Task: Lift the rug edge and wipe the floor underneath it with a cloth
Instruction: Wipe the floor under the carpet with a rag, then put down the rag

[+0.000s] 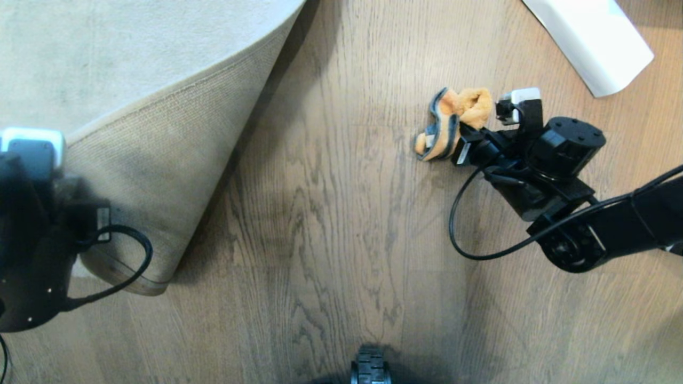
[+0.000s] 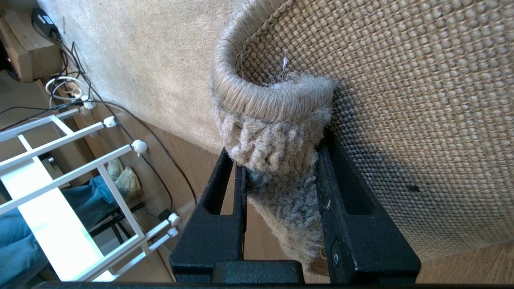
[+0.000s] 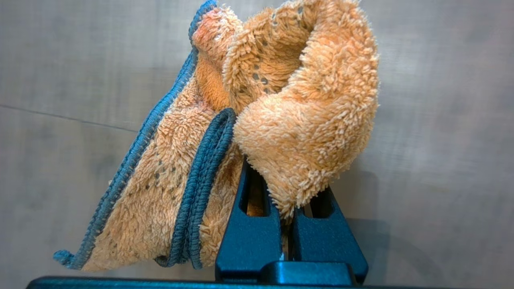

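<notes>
The very large pale grey short-pile rug [image 1: 106,53] is folded back at its corner, tan woven backing up; bare brown-grey wood-grain plank floor [image 1: 331,224] is exposed beside the fold. The rug edge [image 2: 277,132] is clamped between the jaws of the left gripper [image 2: 281,192], at the left of the head view. The small orange-tan fuzzy microfibre cloth with dark trim [image 1: 453,122] is pinched in the closed right gripper [image 3: 287,216], on or just above the floor, well apart from the rug. A white rolled sheet [image 1: 592,37] lies beyond. Step judged: wiping. Next move: cloth to be released from the right gripper, rug kept lifted.
</notes>
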You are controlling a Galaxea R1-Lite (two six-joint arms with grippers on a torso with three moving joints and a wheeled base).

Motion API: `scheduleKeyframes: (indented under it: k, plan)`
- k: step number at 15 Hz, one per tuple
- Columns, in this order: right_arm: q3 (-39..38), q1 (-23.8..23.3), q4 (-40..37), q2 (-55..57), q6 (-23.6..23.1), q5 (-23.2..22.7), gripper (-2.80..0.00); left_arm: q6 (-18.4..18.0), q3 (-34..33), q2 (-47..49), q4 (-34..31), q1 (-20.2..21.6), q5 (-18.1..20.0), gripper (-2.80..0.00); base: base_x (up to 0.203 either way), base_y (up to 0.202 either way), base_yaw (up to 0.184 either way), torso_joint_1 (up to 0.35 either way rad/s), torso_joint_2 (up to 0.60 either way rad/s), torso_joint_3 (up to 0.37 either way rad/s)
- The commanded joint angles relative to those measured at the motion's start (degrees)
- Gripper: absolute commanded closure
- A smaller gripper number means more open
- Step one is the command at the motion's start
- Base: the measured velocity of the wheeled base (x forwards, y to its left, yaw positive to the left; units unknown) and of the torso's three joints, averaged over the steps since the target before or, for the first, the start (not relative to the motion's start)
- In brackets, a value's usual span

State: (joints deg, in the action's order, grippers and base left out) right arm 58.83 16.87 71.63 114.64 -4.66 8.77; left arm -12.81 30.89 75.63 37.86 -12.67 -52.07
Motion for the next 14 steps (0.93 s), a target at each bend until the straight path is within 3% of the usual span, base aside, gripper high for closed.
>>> scheduleKeyframes:
  k: [1, 14]
  plan:
    - [-2.21, -2.62, 0.3, -2.76, -0.25, 0.02, 0.0, -0.11, 0.05, -0.04, 0.19, 0.01, -0.32, 0.0, 0.0, 0.0, 0.0, 0.0, 0.0, 0.0]
    - [-22.06, -21.56, -1.2, -15.5, -3.52, -0.36, 0.0, -0.11, -0.04, -0.13, 0.11, 0.01, -0.32, 0.0, 0.0, 0.0, 0.0, 0.0, 0.0, 0.0]
